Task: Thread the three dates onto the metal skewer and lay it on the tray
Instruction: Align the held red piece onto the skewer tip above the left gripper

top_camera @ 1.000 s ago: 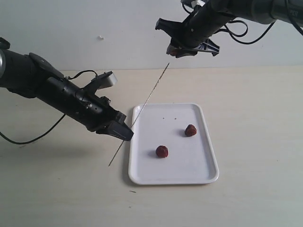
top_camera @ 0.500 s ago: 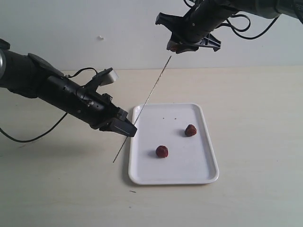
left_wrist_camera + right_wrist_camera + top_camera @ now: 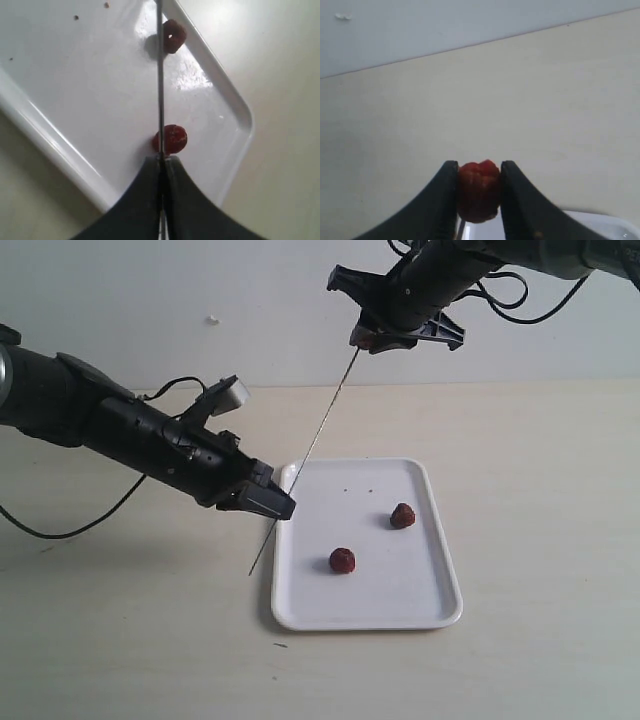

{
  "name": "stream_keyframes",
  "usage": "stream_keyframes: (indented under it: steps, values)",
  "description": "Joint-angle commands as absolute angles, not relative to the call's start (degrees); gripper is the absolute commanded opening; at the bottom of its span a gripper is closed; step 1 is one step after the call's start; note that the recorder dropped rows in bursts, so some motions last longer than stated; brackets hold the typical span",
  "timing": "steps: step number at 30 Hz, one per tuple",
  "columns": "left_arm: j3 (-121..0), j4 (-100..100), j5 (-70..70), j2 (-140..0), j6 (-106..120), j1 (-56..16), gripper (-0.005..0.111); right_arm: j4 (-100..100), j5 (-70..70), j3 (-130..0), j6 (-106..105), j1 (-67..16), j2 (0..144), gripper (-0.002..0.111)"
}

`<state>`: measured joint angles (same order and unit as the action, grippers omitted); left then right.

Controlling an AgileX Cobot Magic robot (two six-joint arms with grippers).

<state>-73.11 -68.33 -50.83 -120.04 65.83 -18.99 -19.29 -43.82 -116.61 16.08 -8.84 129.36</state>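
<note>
My left gripper [image 3: 278, 508] is shut on the metal skewer [image 3: 318, 436], a thin grey rod slanting up from beside the white tray [image 3: 430, 600]. Its upper tip meets a date [image 3: 366, 339] held high above the table by my right gripper [image 3: 380, 340]. The right wrist view shows that gripper [image 3: 479, 172] shut on the red date [image 3: 478, 191], the skewer tip just under it. Two more dates [image 3: 342, 560] [image 3: 402, 515] lie on the tray. In the left wrist view the skewer [image 3: 160, 85] runs out from the gripper [image 3: 162, 160] over both dates [image 3: 173, 138] [image 3: 173, 35].
The tray's rim [image 3: 55, 147] lies under the left gripper. A beige table [image 3: 540, 460] spreads all round, with a pale wall behind. A black cable [image 3: 60, 535] trails from the left arm across the table.
The left gripper has shifted right and tilted the skewer up, so its tip now reaches the date in the right gripper. The right gripper rose slightly.
</note>
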Motion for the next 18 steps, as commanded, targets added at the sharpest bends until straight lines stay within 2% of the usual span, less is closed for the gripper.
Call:
stream_keyframes:
  steps: [1, 18]
  values:
    - [-73.42, -70.42, -51.78, -119.82, 67.72, -19.44, 0.000, -19.44, -44.02, -116.90, 15.53, -8.64, 128.84, 0.028]
    - [-73.42, -69.66, -53.08, -120.72, 65.25, -19.44, 0.000, -19.44, -43.41, -116.90, 15.53, -8.64, 128.84, 0.028]
